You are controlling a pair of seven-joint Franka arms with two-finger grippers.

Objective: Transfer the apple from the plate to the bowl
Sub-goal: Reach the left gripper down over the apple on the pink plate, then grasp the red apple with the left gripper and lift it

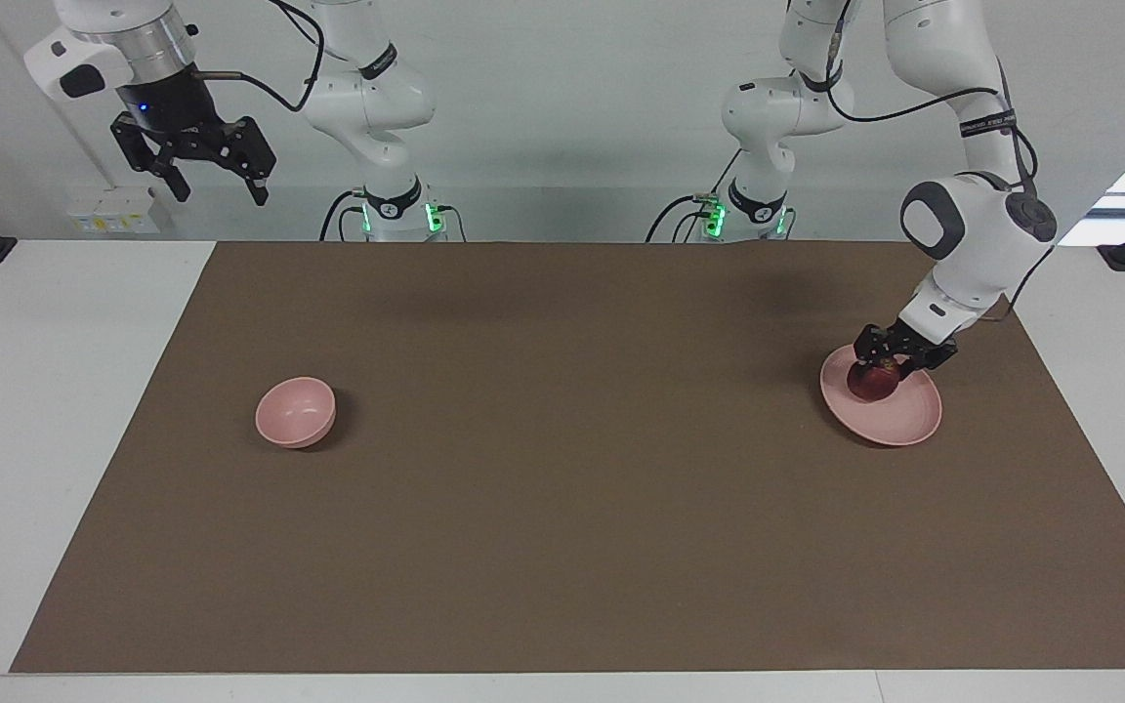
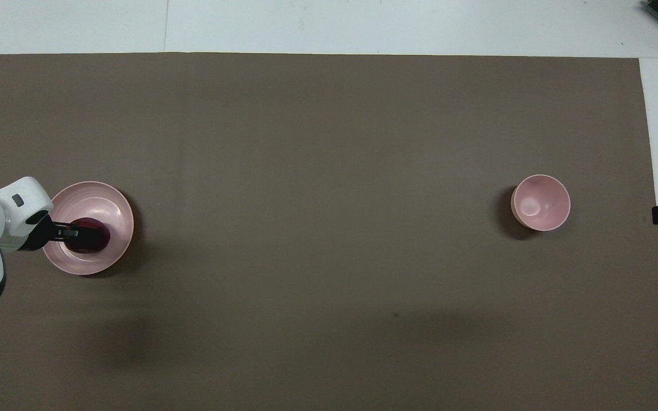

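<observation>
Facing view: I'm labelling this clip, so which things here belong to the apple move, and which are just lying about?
In the job:
- apple, gripped on the plate
- plate, toward the left arm's end
- bowl, toward the right arm's end
- left gripper, shut on the apple

Just there:
- brown mat
- right gripper, open, waiting raised off the mat's corner
</observation>
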